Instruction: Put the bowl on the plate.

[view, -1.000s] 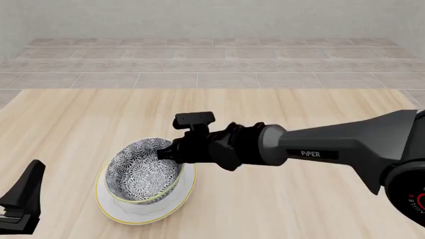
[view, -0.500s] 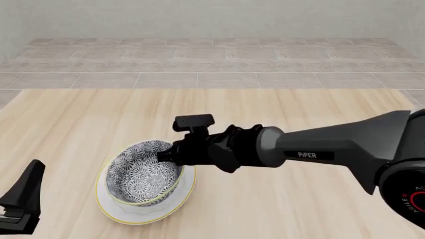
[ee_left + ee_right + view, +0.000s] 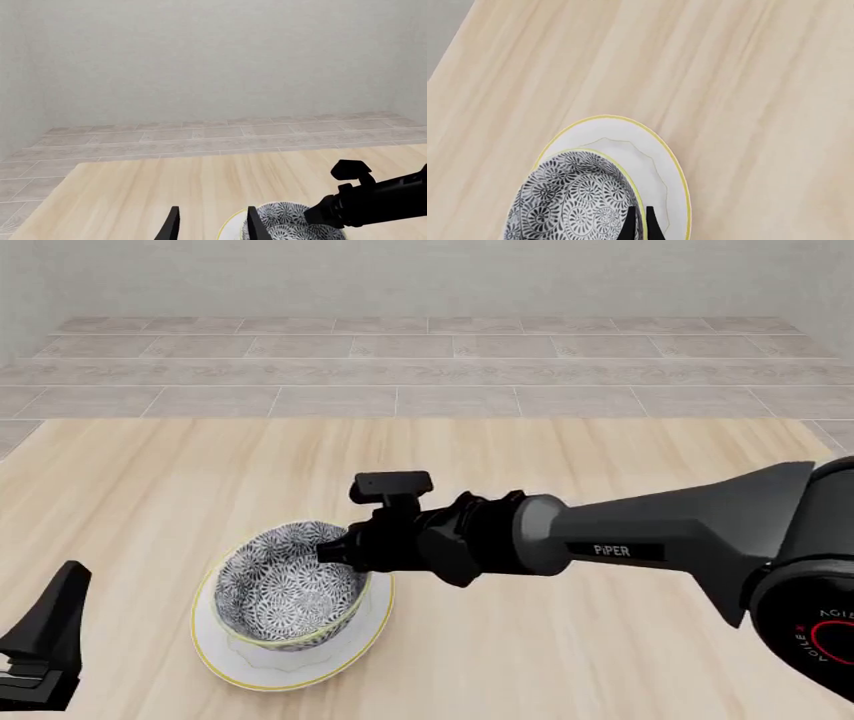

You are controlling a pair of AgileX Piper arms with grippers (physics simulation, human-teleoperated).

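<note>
The patterned bowl [image 3: 284, 588] is over the white gold-rimmed plate [image 3: 254, 672] at the table's front left, tilted, with its near side low against the plate. My right gripper [image 3: 331, 550] is shut on the bowl's right rim. In the right wrist view its fingers [image 3: 628, 226] pinch the yellowish rim of the bowl [image 3: 570, 200], with the plate [image 3: 650, 150] showing beyond. My left gripper [image 3: 212, 226] is open and holds nothing; it stays low at the front left corner [image 3: 40, 655], to the left of the plate. Its view shows the bowl [image 3: 283, 220] and the plate's edge [image 3: 229, 227].
Light wooden tabletop [image 3: 601, 470] spreads around the plate, with a tiled floor and pale wall behind. The right arm [image 3: 627, 540] reaches across from the right, above the table's front half.
The right gripper and the bowl have sunk slightly toward the plate, and the bowl sits a little flatter. The left arm has not moved.
</note>
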